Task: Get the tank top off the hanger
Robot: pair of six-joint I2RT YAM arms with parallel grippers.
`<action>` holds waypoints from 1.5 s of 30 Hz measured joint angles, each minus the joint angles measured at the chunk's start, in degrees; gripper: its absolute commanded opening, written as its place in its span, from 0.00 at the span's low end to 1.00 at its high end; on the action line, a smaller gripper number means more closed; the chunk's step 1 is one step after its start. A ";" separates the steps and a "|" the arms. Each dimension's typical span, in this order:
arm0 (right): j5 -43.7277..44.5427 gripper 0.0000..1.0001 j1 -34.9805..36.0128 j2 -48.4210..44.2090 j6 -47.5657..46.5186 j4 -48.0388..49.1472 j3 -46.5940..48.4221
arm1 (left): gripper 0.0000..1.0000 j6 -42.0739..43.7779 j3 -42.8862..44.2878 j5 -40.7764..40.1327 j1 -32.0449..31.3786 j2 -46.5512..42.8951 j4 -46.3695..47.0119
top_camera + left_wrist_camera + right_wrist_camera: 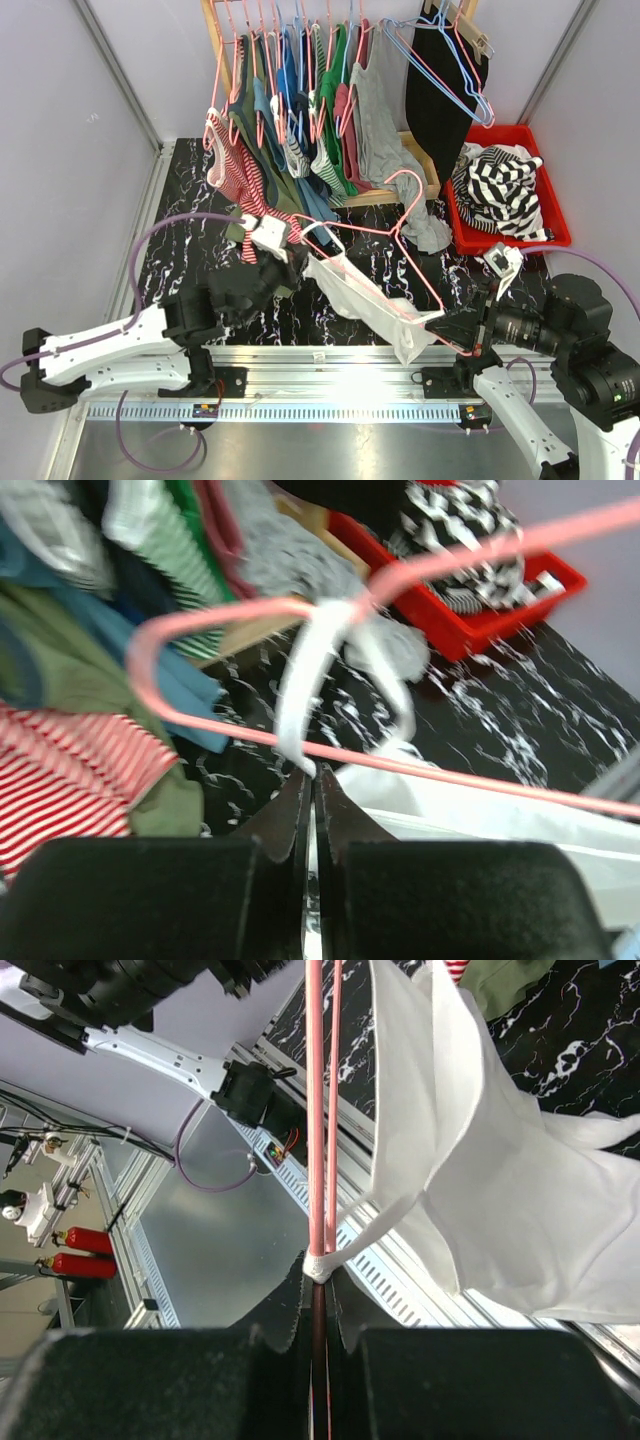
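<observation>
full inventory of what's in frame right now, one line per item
tank top: one, white, draped on the hanger over the table's front
hanger: one, pink, held between the two arms
hanging garments: many, mixed colours, on the rack at the back
wooden rack: one, tan, back of table
empty hangers: a few, blue, right end of rack
black garment: one, hanging at the rack's right end
bin: one, red, right rear
striped clothes: a heap, black and white, in the bin
table: one, black marbled
left pincer: shut on the tank top's strap
right pincer: shut on the hanger's end
</observation>
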 measured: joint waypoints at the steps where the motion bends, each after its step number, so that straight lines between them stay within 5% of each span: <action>1: 0.00 0.00 0.00 0.00 -0.07 -0.17 -0.11 | 0.00 -0.02 0.00 -0.24 1.07 -1.14 -0.63; 16: -7.82 0.00 0.22 -0.37 -0.42 0.63 -1.38 | 0.02 -0.66 -0.17 0.76 16.17 -13.86 -9.53; 18: -6.67 0.00 0.24 -0.61 -0.37 0.92 -0.79 | 0.19 -1.57 -0.57 3.19 16.35 -13.86 -10.80; 19: -5.97 0.00 0.26 -0.79 -0.33 1.22 -0.48 | 0.41 -2.05 -0.85 4.46 16.39 -13.88 -11.32; 29: 2.54 0.00 0.44 -1.79 -0.11 2.62 0.13 | 0.99 -9.07 -4.57 21.11 16.48 -23.47 -19.78; 39: -1.20 0.00 2.34 4.72 -1.84 2.93 0.13 | 0.99 -10.45 -0.20 29.42 16.61 -37.13 -30.64; 45: -7.50 0.00 12.92 9.38 -3.26 2.49 0.17 | 0.99 -10.80 1.25 31.34 16.57 -40.26 -39.74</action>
